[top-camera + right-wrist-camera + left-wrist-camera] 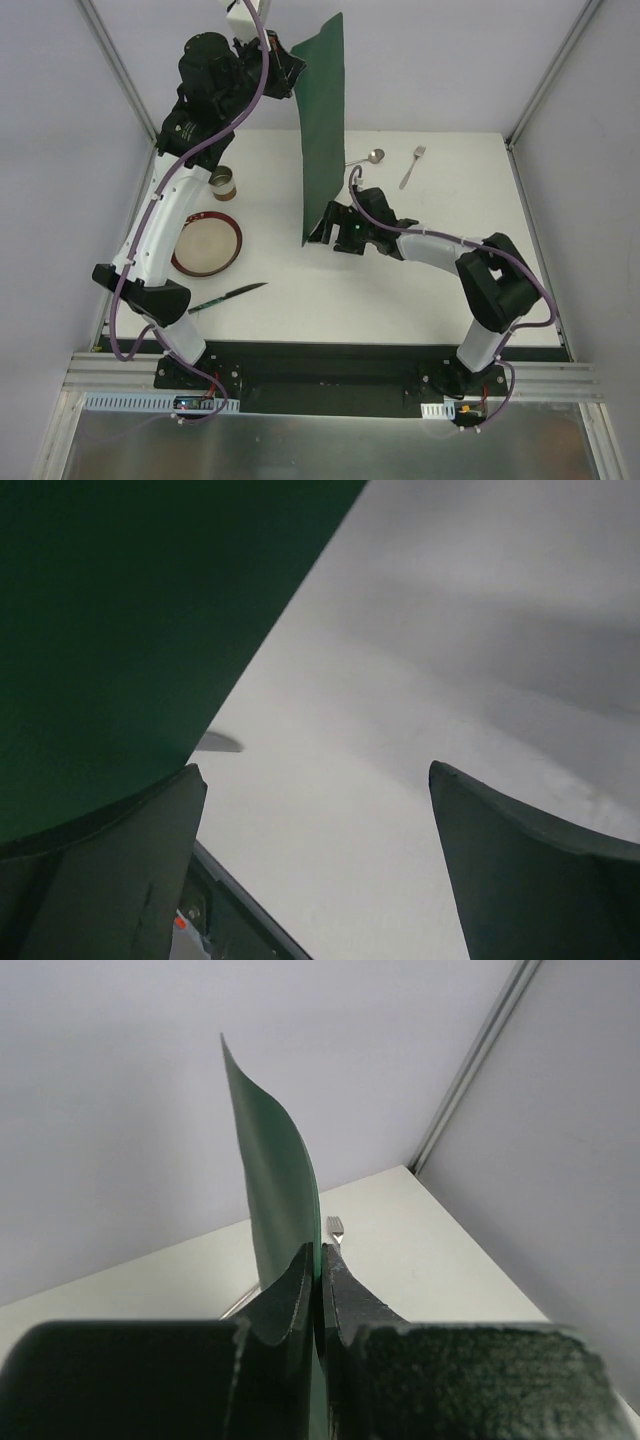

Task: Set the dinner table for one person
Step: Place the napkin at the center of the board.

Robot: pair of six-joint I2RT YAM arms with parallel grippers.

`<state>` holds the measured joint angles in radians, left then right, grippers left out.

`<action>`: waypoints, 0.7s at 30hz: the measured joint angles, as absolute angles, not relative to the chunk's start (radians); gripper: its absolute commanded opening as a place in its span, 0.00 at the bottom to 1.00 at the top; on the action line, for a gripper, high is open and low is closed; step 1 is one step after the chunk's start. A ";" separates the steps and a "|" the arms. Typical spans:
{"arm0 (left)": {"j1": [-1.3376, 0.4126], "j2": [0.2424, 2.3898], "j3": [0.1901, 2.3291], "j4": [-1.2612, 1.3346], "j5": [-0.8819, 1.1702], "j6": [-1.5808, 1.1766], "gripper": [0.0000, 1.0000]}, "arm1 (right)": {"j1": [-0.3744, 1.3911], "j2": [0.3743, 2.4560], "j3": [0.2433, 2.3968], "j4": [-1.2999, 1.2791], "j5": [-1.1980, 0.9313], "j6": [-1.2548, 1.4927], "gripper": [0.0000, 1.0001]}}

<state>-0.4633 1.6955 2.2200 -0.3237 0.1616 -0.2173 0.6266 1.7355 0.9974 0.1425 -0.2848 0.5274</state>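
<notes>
1. Pale grey walls (450,60) close in one white tabletop (420,270), which fills the middle of the top view, ahead of the two arm bases.
2. One dark green placemat (322,130) hangs upright above the tabletop, its lower corner near the surface.
3. Raised high at the far side, the left gripper (296,68) is clamped tight on the placemat's upper edge. The left wrist view shows both fingers (290,1295) pressed against the sheet (275,1180).
4. Low beside the placemat's bottom corner, the right gripper (318,232) has its jaws spread wide and holds nothing. In its wrist view the placemat (130,630) sits just above one finger (110,870); I cannot tell whether they touch.
5. One red-rimmed plate (207,243) lies on the left of the tabletop, with one small brown cup (222,183) just beyond it.
6. One knife (228,296) lies near the front edge.
7. One spoon (365,158) and one fork (411,166) lie at the far side, right of the placemat.
</notes>
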 measured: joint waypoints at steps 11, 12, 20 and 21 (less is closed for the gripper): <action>-0.463 1.681 2.189 -0.334 0.112 -0.163 0.00 | 0.772 1.634 1.020 0.179 -0.330 0.577 0.96; -0.463 1.681 2.189 -0.334 0.108 -0.159 0.00 | 0.789 1.621 1.021 0.183 -0.327 0.582 0.96; -0.463 1.681 2.189 -0.335 0.084 -0.127 0.00 | 1.002 1.674 1.228 0.131 -0.329 0.573 0.96; -0.463 1.681 2.188 -0.335 0.083 -0.125 0.00 | 1.028 1.692 1.266 0.130 -0.331 0.571 0.96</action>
